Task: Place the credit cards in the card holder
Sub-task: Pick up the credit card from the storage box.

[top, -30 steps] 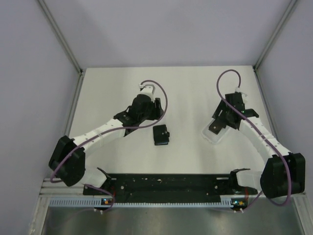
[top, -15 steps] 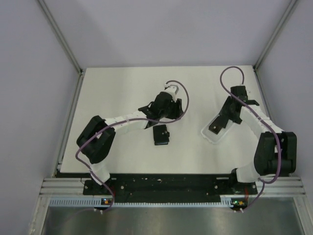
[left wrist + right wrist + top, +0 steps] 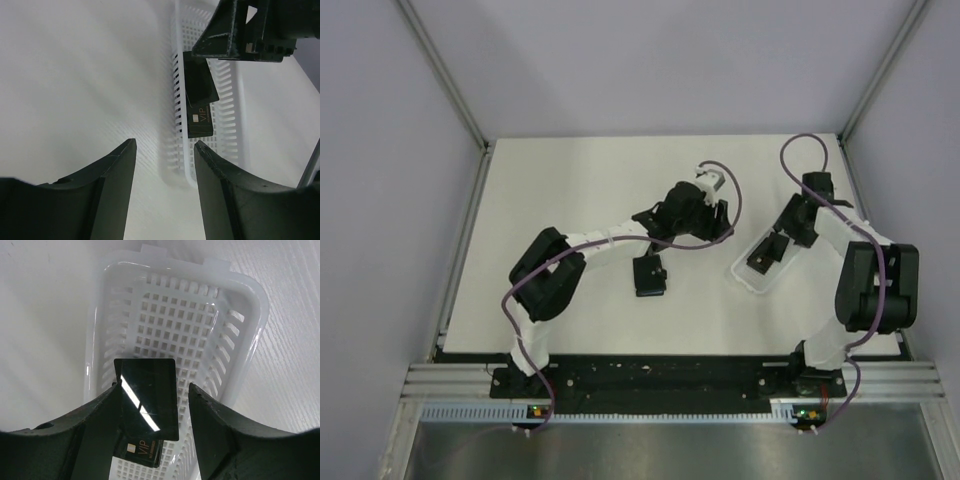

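Movement since a second ago lies mostly with the left arm (image 3: 610, 238); it has swung from the left of the card holder (image 3: 649, 275) across to the right, so its wrist now hangs beyond the holder and near the white tray (image 3: 250, 305); its elbow has drawn in from the table's (image 3: 550, 200) left edge toward the middle. The left gripper (image 3: 164, 145) is released and empty, its jaws standing apart over bare table just beside the tray's long wall. The right arm (image 3: 875, 285) has folded up more steeply at the right, while the right gripper (image 3: 155, 387) stays over the tray. Its jaws have narrowed and now straddle the top card (image 3: 147, 395); one finger (image 3: 100, 415) meets the card's edge, yet a gap shows at the other finger (image 3: 215, 420), so the card is not clamped. The credit cards (image 3: 200, 100) lie in the tray, the top card overlapping a lower card (image 3: 145, 452) with pale lettering; neither has left the tray. The card holder lies flat on the table where it lay before, between the two arms, well apart from the tray and touched by neither gripper; the tray has not shifted either.
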Controlling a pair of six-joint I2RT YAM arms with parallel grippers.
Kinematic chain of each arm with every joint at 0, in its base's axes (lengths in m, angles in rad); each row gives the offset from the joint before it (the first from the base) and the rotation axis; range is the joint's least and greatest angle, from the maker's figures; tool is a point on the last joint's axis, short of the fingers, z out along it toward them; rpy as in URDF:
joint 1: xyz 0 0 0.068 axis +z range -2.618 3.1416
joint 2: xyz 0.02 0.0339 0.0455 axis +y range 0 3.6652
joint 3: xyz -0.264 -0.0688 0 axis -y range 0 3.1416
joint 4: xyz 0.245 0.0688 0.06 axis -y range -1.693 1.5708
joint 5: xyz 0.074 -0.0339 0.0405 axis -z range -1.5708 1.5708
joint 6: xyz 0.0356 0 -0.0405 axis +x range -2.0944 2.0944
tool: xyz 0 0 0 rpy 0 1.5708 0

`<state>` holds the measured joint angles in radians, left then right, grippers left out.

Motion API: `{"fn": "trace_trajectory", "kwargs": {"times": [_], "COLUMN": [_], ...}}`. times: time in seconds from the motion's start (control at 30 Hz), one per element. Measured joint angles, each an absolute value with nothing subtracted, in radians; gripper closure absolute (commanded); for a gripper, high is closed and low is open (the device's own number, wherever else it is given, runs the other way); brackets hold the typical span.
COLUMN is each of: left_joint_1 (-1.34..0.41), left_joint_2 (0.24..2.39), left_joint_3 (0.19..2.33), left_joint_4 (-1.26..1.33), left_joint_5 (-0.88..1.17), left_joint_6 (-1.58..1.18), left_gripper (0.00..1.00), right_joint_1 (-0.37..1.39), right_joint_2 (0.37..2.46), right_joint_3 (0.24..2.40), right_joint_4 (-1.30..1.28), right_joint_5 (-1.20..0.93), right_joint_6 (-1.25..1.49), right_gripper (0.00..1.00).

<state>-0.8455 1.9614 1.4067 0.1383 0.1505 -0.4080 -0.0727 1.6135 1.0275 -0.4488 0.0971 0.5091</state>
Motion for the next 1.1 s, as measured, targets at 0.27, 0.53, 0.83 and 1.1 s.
{"fn": "trace_trajectory", "kwargs": {"times": [0.27,0.53,0.83,1.1], "left_joint_1": [-0.869,-0.872,-0.879,-0.880], "left_joint_2": [2.093,2.141,2.166,2.169], "left_joint_3": [1.489,1.524,1.538,1.541], "left_joint_4": [0.142,0.143,0.144,0.145], "left_joint_5": [0.236,0.274,0.294,0.299], "left_joint_6": [-0.377,-0.358,-0.348,-0.345], "left_gripper": [0.43,0.43,0.44,0.44], "right_joint_1": [-0.096,-0.105,-0.107,-0.111], "right_joint_2": [1.683,1.708,1.748,1.752], "right_joint_3": [1.046,1.060,1.081,1.079], "right_joint_4": [-0.434,-0.433,-0.421,-0.398], "right_joint_5": [0.077,0.070,0.043,-0.006], "right_joint_6": [0.509,0.509,0.508,0.518], "right_gripper": [0.44,0.44,0.55,0.69]}}
